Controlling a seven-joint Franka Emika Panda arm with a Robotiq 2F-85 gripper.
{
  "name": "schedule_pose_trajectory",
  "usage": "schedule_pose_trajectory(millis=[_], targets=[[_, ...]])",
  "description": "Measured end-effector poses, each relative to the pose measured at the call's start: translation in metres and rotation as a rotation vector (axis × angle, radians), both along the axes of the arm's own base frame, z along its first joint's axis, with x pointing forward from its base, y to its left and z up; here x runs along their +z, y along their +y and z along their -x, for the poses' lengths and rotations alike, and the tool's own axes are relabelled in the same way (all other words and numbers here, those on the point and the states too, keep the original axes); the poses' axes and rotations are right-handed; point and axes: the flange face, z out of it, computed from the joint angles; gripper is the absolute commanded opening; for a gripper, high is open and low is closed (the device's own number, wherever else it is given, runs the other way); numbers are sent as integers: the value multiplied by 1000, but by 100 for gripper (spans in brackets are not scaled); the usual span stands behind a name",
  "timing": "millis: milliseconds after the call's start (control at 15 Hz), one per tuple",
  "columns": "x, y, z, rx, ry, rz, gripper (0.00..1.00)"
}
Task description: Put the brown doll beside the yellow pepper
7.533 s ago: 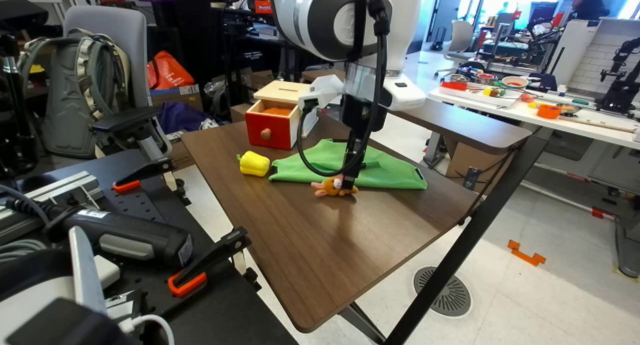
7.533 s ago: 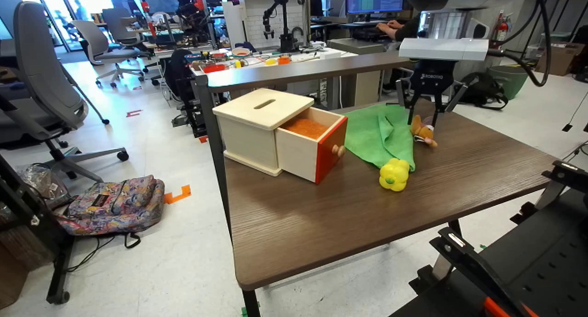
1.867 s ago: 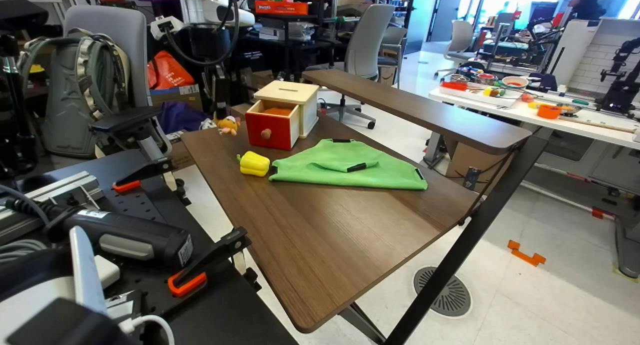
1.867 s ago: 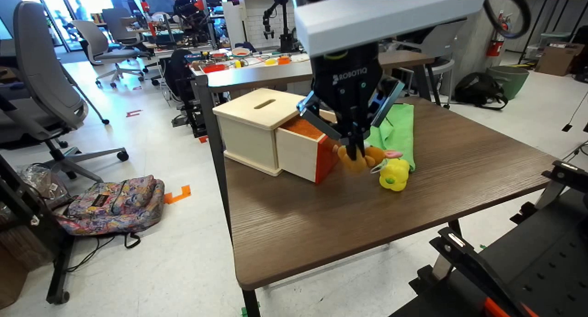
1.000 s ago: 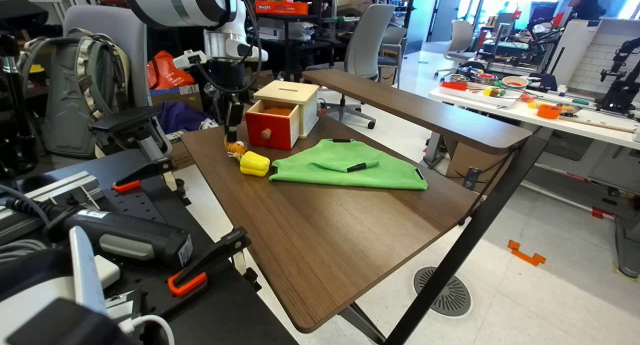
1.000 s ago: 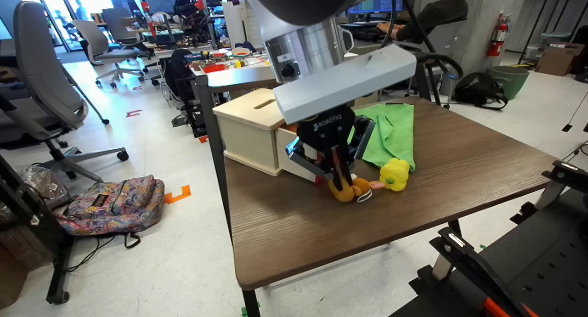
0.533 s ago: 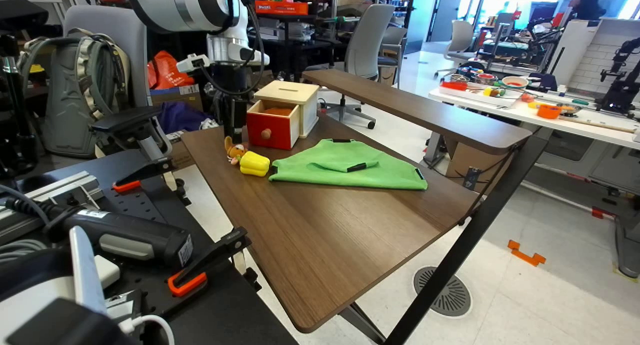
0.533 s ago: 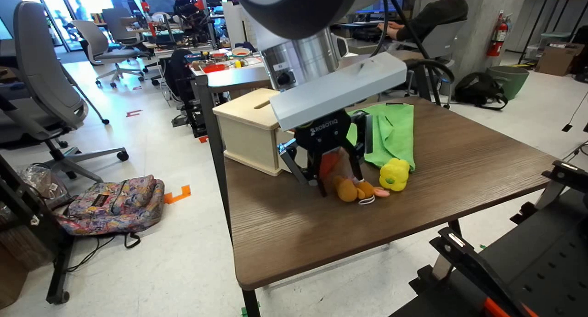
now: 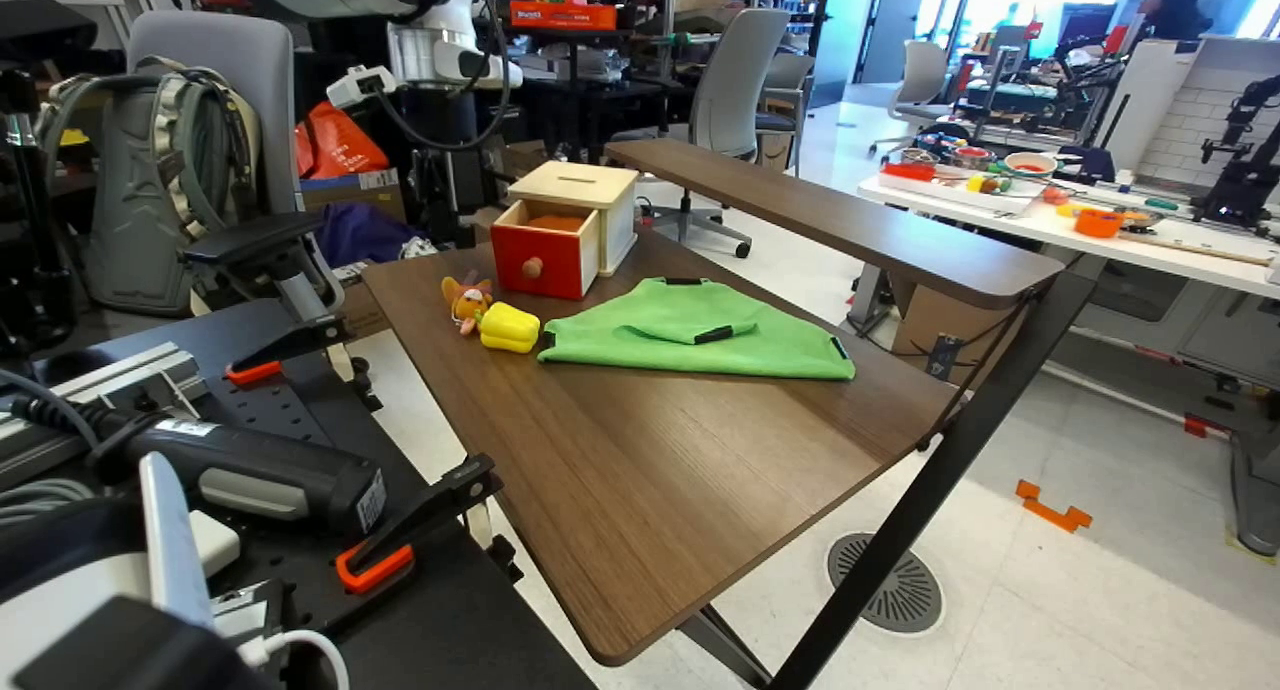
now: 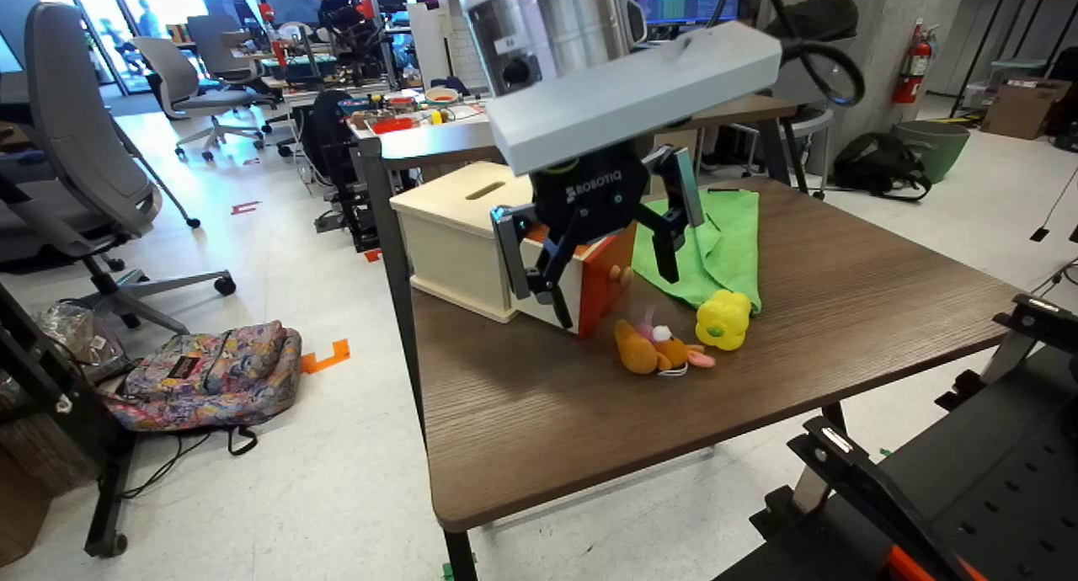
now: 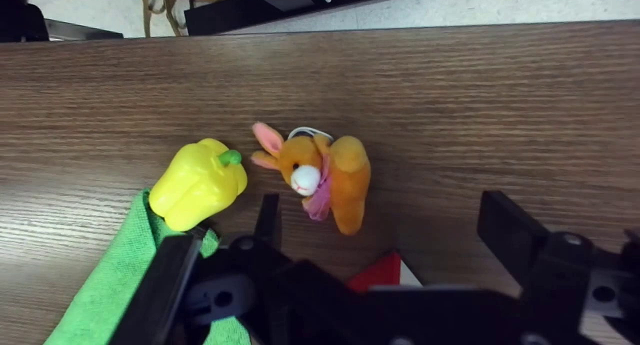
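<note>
1. Evidently, the black two-fingered Robotiq gripper [image 10: 617, 301] is spread: its fingers [image 10: 669, 257] stand wide apart, tilted, above the brown wood-grain table [image 10: 589, 429] in an exterior view.
2. Above it, a long pale grey casing [image 10: 632, 93] crosses the wrist of the white-and-silver robot arm [image 10: 556, 29].
3. Below the fingertips lies the brown doll [image 11: 351, 190], a small orange-brown plush animal with long pink-lined ears, a white muzzle and a pink ribbon at the neck; it rests on the table, clear of both fingers.
4. Its ears point toward the yellow pepper [image 11: 195, 185], a bright, chunky, glossy toy with a short green stem; a narrow strip of bare wood shows between ear tips and stem in the wrist view, so the two lie just beside each other, apart.
5. Next comes the folded green cloth [image 11: 100, 295], marked with black patches at its edges; the pepper hides one corner of it in the wrist view, and I cannot tell whether they touch.
6. Near the doll stands a pale wooden box [image 10: 450, 257] with a slotted lid; its red-fronted drawer [image 9: 560, 273], with a round wooden knob, is pulled partly out and has orange material inside.
7. Beside the table, in an exterior view, runs a black workbench [image 9: 450, 620] with orange-tipped clamps [image 9: 375, 570].
8. Farther out, a grey-green backpack [image 9: 125, 190] rests against a grey office chair [image 9: 215, 45], and a multicoloured patterned backpack [image 10: 210, 379] lies on the pale floor [image 10: 337, 497].
</note>
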Motion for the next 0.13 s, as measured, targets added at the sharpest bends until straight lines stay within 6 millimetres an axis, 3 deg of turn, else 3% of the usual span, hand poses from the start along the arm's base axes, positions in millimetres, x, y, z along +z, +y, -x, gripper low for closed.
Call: schedule_pose_trajectory(millis=[133], targets=[[19, -5, 14, 16, -22, -18, 100]])
